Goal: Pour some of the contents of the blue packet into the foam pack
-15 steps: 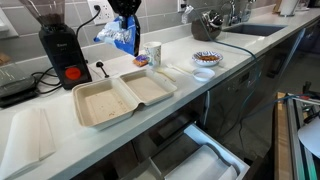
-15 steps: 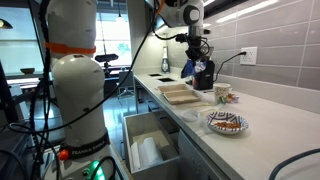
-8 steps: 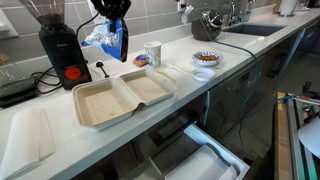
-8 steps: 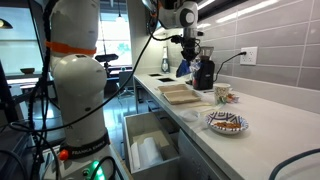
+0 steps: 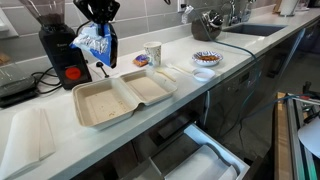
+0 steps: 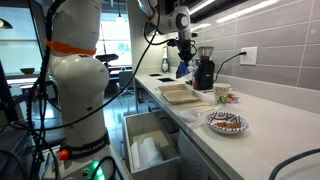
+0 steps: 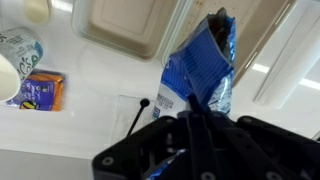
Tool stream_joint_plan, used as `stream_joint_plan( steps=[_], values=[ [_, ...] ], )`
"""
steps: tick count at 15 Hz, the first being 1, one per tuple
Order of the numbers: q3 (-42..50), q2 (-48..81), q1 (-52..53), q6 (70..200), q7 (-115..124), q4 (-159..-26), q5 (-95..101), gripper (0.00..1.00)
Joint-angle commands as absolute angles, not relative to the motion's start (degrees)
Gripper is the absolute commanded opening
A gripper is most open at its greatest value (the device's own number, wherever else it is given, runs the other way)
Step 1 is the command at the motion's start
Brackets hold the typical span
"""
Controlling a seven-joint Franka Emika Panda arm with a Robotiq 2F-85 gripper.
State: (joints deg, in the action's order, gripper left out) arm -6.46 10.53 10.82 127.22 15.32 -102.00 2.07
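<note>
The gripper (image 5: 99, 24) is clamped tight on the upper end of the blue packet (image 5: 96, 46), which hangs from it in the air with its long axis close to vertical. In both exterior views the packet sits high over the wall-side edge of the foam pack (image 5: 100, 106), at the half nearer the black grinder (image 5: 60, 48), not over the middle of either half. The wrist view shows the packet's (image 7: 200, 75) free end over that half, inside the foam pack's (image 7: 130, 25) rim. I cannot tell which end is the packet's mouth. The pour probably needs the packet brought out from the wall over an open half, then tipped.
</note>
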Motion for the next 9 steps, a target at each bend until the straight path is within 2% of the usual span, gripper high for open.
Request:
stream_joint_plan(
  steps=[1,9],
  values=[
    [-6.53,10.37,12.58,129.32,19.33,-102.75,7.76,0.0],
    [-6.59,11.22,14.7,132.24,22.02,-101.71,17.38,0.0]
  ],
)
